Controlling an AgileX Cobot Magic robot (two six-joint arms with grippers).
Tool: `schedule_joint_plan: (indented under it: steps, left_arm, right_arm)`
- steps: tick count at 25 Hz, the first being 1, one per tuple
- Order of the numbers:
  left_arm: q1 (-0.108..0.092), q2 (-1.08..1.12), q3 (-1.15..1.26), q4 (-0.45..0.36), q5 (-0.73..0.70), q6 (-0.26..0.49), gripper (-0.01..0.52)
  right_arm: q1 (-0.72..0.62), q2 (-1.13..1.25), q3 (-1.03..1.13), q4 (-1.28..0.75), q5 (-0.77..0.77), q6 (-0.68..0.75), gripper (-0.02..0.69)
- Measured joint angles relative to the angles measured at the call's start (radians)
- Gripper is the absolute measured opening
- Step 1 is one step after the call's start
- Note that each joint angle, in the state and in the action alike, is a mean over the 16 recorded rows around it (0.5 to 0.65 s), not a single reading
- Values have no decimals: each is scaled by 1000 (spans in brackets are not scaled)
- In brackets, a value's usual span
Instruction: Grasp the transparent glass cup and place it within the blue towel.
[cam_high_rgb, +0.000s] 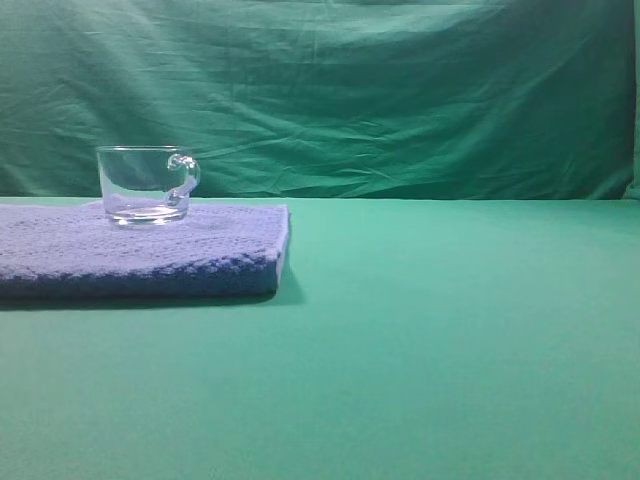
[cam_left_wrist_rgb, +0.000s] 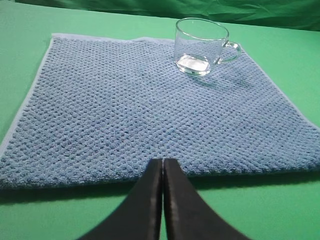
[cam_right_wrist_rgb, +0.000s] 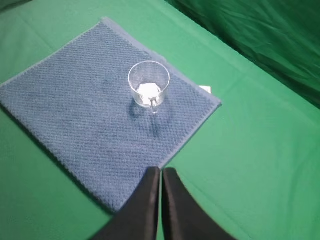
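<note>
With the transparent glass cup (cam_high_rgb: 147, 185) standing upright on the blue towel (cam_high_rgb: 140, 250), placement appears complete; left gripper (cam_left_wrist_rgb: 162, 167) and right gripper (cam_right_wrist_rgb: 160, 175) are clenched empty, well apart from it.

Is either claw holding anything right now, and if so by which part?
Nothing is held. The left claw and right claw are both shut on nothing, off the blue towel. The transparent glass cup stands upright on the towel, untouched.
</note>
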Motion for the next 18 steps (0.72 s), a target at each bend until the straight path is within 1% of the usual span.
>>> schedule_joint_plan:
  steps: [12,15,18]
  left_arm:
    - [0,0,0,0,0,0,0]
    - [0,0,0,0,0,0,0]
    - [0,0,0,0,0,0,0]
  right_arm:
    - [0,-572,603,30,-325,6,0]
    - [0,-713,717,39,-371,7,0]
    - [0,-833,802,43,-381,7,0]
